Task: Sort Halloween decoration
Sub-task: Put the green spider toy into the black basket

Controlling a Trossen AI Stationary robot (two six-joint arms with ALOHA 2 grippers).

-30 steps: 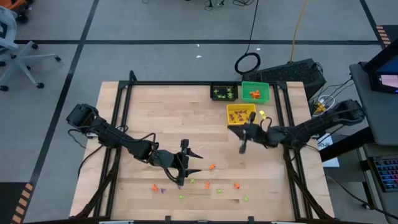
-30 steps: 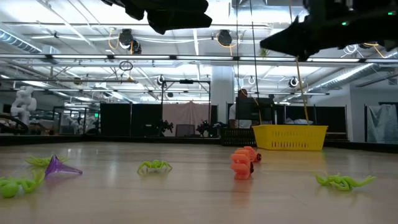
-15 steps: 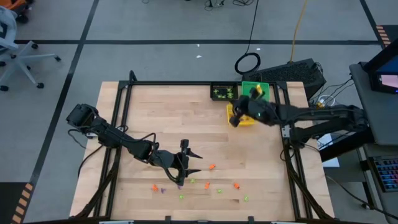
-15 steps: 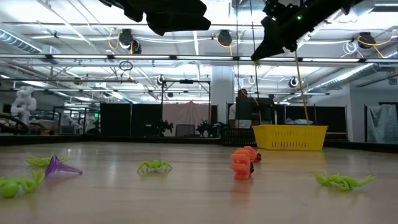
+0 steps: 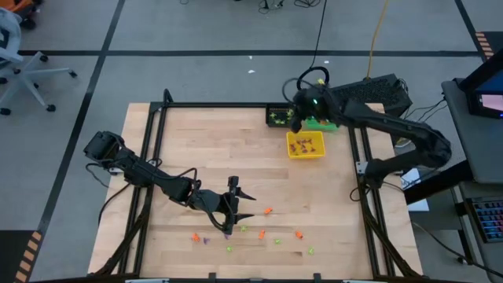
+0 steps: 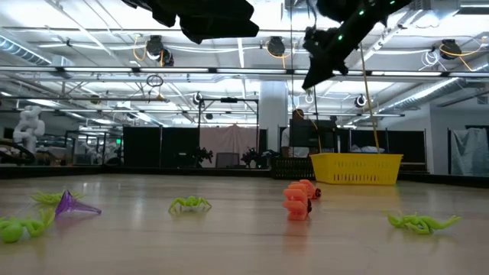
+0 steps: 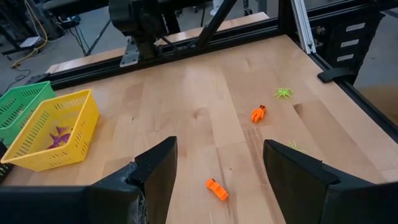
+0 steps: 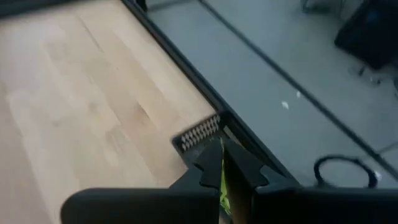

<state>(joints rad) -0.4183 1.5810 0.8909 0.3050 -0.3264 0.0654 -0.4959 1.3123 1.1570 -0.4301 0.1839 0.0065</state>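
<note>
At the back of the worktop (image 5: 212, 149), my right gripper (image 5: 296, 118) has swung from the yellow bin (image 5: 305, 145) over the black bin (image 5: 279, 116), clenched on a light-green trinket (image 8: 221, 177) ready to drop.

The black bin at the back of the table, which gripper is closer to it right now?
Right. The right gripper hovers at the black bin; the left gripper is far off, near the front.

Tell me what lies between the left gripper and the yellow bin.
In the high view, only bare wood separates the left gripper from the yellow bin. The loose trinkets lie nearer the table's front edge.
</note>
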